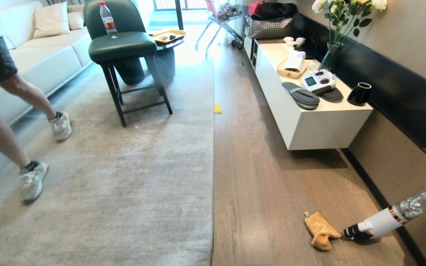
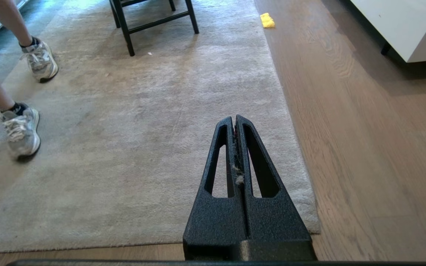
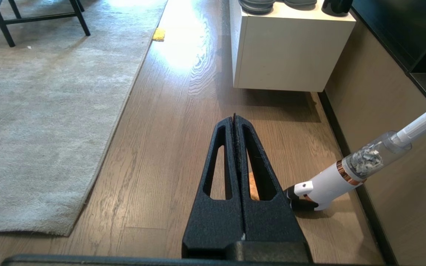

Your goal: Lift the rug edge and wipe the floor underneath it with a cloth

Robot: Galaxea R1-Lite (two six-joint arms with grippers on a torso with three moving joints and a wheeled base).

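- The rug [image 1: 124,177] lies flat on the floor [image 1: 264,177], its long edge straight and not yet lifted.
- A white cabinet [image 1: 320,125] stands well beyond the rug edge, across bare planks.
- A person [image 1: 9,111] walks on the rug, far from that edge.
- The vacuum [image 1: 383,221] leans by the wall, its nozzle touching the cloth [image 1: 320,231].
- The cloth lies crumpled on the floor, well off the rug edge, probably waiting for pickup.
- The left claw [image 2: 235,120] hangs closed and empty over the rug's near corner.
- The right claw [image 3: 234,119], closed and empty, hangs above the cloth.
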